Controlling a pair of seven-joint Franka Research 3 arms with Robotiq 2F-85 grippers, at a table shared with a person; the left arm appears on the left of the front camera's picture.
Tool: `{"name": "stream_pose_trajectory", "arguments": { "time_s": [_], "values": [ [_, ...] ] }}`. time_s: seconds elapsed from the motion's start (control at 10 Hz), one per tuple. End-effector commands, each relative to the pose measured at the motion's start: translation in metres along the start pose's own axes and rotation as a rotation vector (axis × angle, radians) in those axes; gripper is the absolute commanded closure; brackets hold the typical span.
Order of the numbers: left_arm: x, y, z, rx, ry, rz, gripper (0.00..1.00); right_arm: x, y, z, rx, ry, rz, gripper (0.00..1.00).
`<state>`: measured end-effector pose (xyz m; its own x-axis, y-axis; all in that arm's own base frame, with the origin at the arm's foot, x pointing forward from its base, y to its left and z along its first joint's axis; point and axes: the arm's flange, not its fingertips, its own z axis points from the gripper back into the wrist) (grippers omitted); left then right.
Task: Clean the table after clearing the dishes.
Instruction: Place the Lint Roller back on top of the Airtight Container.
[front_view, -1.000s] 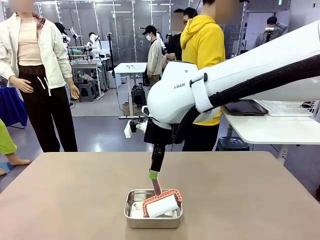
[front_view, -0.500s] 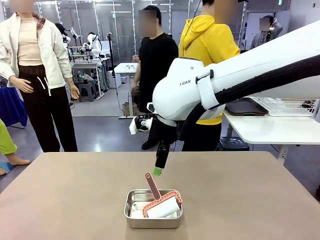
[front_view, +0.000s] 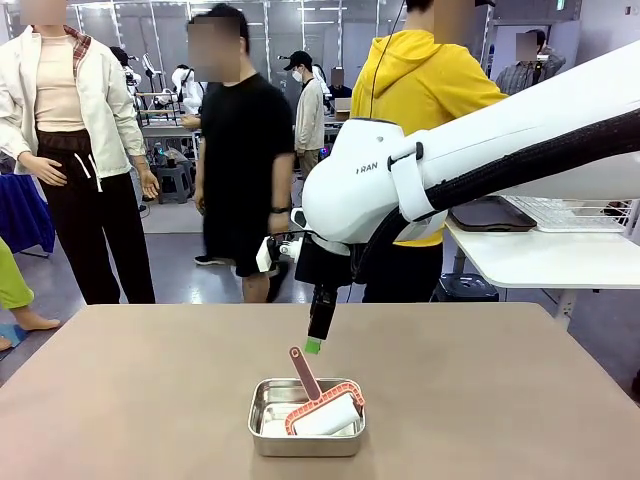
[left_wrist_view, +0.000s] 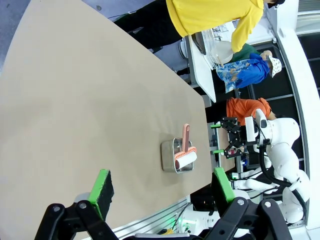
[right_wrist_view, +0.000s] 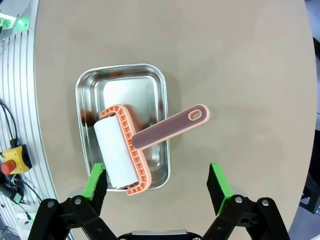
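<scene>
Right tool (right_wrist_view: 157, 184): released, jaws wide, hovering above the lint roller's handle, touching nothing.
Left tool (left_wrist_view: 162, 186): released, raised over the bench (front_view: 130, 390).
Lint roller (front_view: 322, 404): resting in the steel pan (front_view: 268, 430), handle tilted upward.

A lint roller (front_view: 325, 409) lies in a pan (front_view: 262, 432) on the table (front_view: 140, 400), seemingly near its front edge.

Taupe-brown table (front_view: 130, 390), steel pan (front_view: 268, 436), pink-framed white roller (front_view: 326, 408)
</scene>
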<state>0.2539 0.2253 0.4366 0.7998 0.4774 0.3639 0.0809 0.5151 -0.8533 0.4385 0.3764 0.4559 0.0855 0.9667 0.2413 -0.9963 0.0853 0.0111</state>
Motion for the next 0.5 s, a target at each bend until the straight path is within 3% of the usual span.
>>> {"name": "stream_pose_trajectory", "arguments": {
  "time_s": [0.0, 0.4],
  "values": [
    [0.0004, -0.0003, 0.0008, -0.006, -0.008, -0.005, 0.0, 0.0026, 0.0018, -0.0002, -0.001, 0.0, 0.006, 0.0],
    [0.0004, -0.0003, 0.0008, -0.006, -0.008, -0.005, 0.0, 0.0026, 0.0018, -0.0002, -0.001, 0.0, 0.006, 0.0]
  ]
}}
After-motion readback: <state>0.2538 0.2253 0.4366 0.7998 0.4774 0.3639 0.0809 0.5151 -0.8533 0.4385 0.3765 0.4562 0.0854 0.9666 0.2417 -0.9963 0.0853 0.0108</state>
